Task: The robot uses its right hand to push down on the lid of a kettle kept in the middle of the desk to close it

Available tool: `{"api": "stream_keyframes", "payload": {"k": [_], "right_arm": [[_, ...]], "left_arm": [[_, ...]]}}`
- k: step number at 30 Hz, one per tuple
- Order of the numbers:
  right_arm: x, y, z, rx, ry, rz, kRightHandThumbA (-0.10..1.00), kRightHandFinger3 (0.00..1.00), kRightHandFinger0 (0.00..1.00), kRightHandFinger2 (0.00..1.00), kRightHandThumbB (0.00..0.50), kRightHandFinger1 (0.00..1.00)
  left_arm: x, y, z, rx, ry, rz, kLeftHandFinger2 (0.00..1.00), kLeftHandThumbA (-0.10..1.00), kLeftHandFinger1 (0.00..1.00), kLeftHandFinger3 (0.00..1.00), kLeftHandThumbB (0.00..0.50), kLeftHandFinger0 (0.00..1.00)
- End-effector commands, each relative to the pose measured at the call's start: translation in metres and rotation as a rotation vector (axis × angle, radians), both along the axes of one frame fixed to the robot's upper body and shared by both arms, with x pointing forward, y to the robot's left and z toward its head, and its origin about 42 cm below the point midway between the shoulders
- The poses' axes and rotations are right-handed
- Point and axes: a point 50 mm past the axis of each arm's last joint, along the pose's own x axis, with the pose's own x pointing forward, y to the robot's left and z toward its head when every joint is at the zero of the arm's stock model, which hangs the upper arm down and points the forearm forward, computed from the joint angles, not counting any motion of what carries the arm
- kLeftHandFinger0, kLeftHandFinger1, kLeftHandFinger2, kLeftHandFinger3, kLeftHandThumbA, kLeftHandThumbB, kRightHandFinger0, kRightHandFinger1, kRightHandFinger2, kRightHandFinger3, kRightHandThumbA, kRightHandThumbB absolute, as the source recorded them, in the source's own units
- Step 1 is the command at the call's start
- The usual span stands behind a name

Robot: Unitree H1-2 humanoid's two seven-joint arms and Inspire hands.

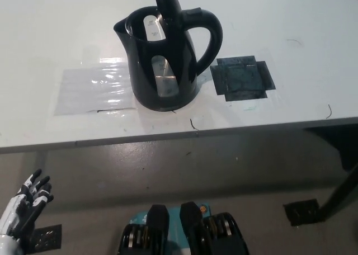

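A black electric kettle (pixel 165 59) stands upright near the middle of the white desk (pixel 291 20). Its lid (pixel 166 2) is swung up and stands open above the rim, so the inside shows. The handle (pixel 208 39) points toward picture right and the spout toward picture left. My white left hand (pixel 27 204) hangs low at the bottom left, below the desk's front edge, with its fingers apart and nothing in it. My black right hand is not in view.
Clear tape or film (pixel 92 90) lies flat on the desk left of the kettle. A dark tape patch (pixel 242 79) is stuck right of it. The desk's front edge (pixel 168 135) crosses the picture; grey floor lies below it, with a black desk leg (pixel 341 196) at the right.
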Motion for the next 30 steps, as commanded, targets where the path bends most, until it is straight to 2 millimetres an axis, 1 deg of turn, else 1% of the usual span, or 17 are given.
{"api": "stream_keyframes", "payload": {"k": [1,2,3,7,8,9,10,11,12,14,18,19,20,22,27,28,30], "right_arm": [[0.045,0.067,0.121,-0.123,-0.097,0.178,0.43,1.00,1.00,1.00,0.040,1.00],[0.064,0.084,0.133,-0.110,-0.075,0.209,0.47,1.00,1.00,1.00,0.062,1.00],[0.077,0.098,0.139,-0.088,-0.050,0.234,0.49,1.00,1.00,1.00,0.052,1.00],[0.113,0.136,0.145,-0.076,0.044,0.260,0.58,1.00,1.00,1.00,0.036,1.00],[0.114,0.137,0.145,-0.077,0.046,0.258,0.58,1.00,1.00,1.00,0.035,1.00],[0.121,0.147,0.144,-0.072,0.066,0.253,0.59,1.00,1.00,1.00,0.022,1.00],[0.140,0.172,0.136,-0.064,0.089,0.275,0.57,1.00,1.00,1.00,0.000,1.00],[0.146,0.180,0.134,-0.072,0.093,0.271,0.56,1.00,1.00,1.00,0.000,1.00],[0.163,0.200,0.124,-0.081,0.116,0.299,0.54,1.00,1.00,1.00,0.000,1.00],[0.178,0.216,0.116,-0.077,0.140,0.314,0.52,1.00,1.00,1.00,0.000,1.00],[0.202,0.241,0.107,-0.108,0.183,0.293,0.57,1.00,1.00,1.00,0.000,1.00],[0.203,0.240,0.107,-0.108,0.184,0.288,0.41,1.00,1.00,1.00,0.000,1.00],[0.213,0.252,0.100,-0.113,0.211,0.286,0.51,1.00,1.00,1.00,0.000,1.00],[0.223,0.265,0.094,-0.120,0.237,0.288,0.56,1.00,1.00,1.00,0.000,1.00],[0.241,0.295,0.064,-0.103,0.363,0.300,0.54,1.00,1.00,1.00,0.021,1.00],[0.242,0.296,0.052,-0.105,0.382,0.293,0.53,1.00,1.00,1.00,0.011,1.00],[0.244,0.298,0.044,-0.114,0.398,0.275,0.52,1.00,0.98,1.00,0.010,1.00]], "left_arm": [[-0.005,0.011,0.007,-0.004,-0.028,-0.016,1.00,0.53,1.00,1.00,0.000,1.00],[-0.005,0.010,0.005,-0.010,-0.026,-0.017,1.00,0.53,1.00,1.00,0.000,1.00],[-0.005,0.009,0.004,-0.016,-0.025,-0.017,1.00,0.52,1.00,1.00,0.000,1.00],[-0.005,0.005,0.003,-0.011,-0.015,-0.024,1.00,0.52,1.00,1.00,0.000,1.00],[-0.005,0.005,0.003,-0.012,-0.015,-0.025,1.00,0.51,1.00,1.00,0.000,1.00],[-0.005,0.003,0.002,-0.014,-0.014,-0.033,1.00,0.51,1.00,1.00,0.000,1.00],[-0.005,0.002,0.001,-0.005,-0.012,-0.037,1.00,0.50,1.00,1.00,0.000,1.00],[-0.004,0.001,0.001,-0.008,-0.011,-0.040,1.00,0.50,1.00,1.00,0.000,1.00],[-0.004,-0.001,0.001,-0.012,-0.008,-0.047,1.00,0.49,1.00,1.00,0.000,1.00],[-0.002,-0.003,0.001,-0.017,-0.005,-0.056,1.00,0.48,1.00,1.00,0.000,1.00],[0.001,-0.006,0.001,-0.015,-0.006,-0.074,1.00,0.48,1.00,1.00,0.000,1.00],[0.001,-0.007,0.000,-0.015,-0.005,-0.080,1.00,0.47,1.00,1.00,0.000,1.00],[0.003,-0.009,-0.001,-0.014,0.002,-0.083,1.00,0.46,1.00,1.00,0.000,1.00],[0.002,-0.010,0.000,-0.012,0.001,-0.081,1.00,0.45,1.00,1.00,0.000,1.00],[-0.007,-0.013,-0.008,-0.018,0.019,-0.094,1.00,0.46,1.00,1.00,0.000,1.00],[-0.012,-0.017,-0.014,-0.022,0.038,-0.099,1.00,0.46,1.00,1.00,0.000,1.00],[-0.014,-0.020,-0.016,-0.031,0.044,-0.102,1.00,0.44,1.00,1.00,0.000,1.00]]}}
